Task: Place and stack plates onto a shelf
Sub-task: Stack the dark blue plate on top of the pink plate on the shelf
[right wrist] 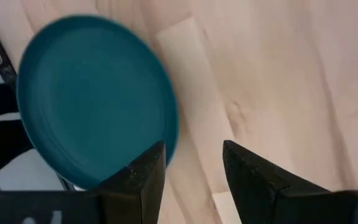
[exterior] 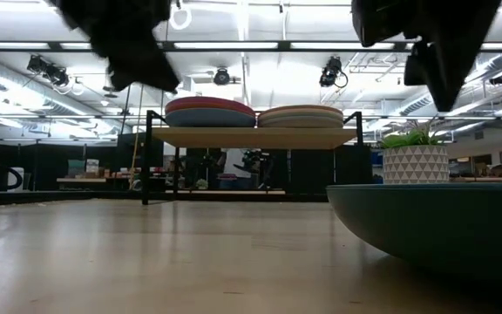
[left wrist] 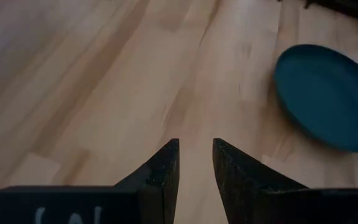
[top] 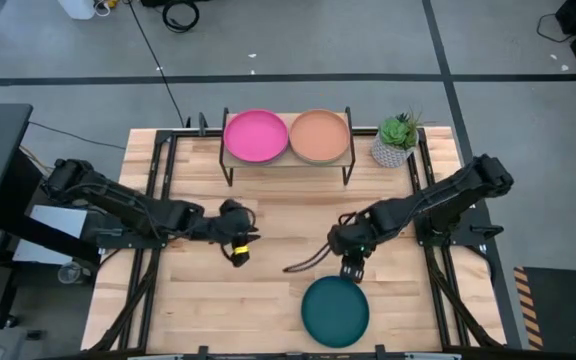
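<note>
The right gripper [top: 353,267] is seen hovering just above the far edge of the dark teal plate [top: 335,311], its fingers [right wrist: 143,180] spread apart with nothing between them; bare wood is seen through the gap in the right wrist view, and the dark teal plate [right wrist: 95,99] lies flat just beside one finger. That plate is found alone on the tabletop [top: 268,300], near its front edge. The left gripper [top: 238,250] is held over open wood at the middle of the table, well apart from the plate, its fingers [left wrist: 163,174] parted by a narrow gap and gripping nothing. At the table's far edge the shelf [top: 288,160] is seen, with two stacks set side by side on it: one topped by the magenta plate [top: 256,135], the other by the tan plate [top: 319,135]. From the low view, several rims can be made out in each stack [exterior: 210,112], though the count cannot be told. A small potted plant [top: 396,140] stands just beside the shelf.
</note>
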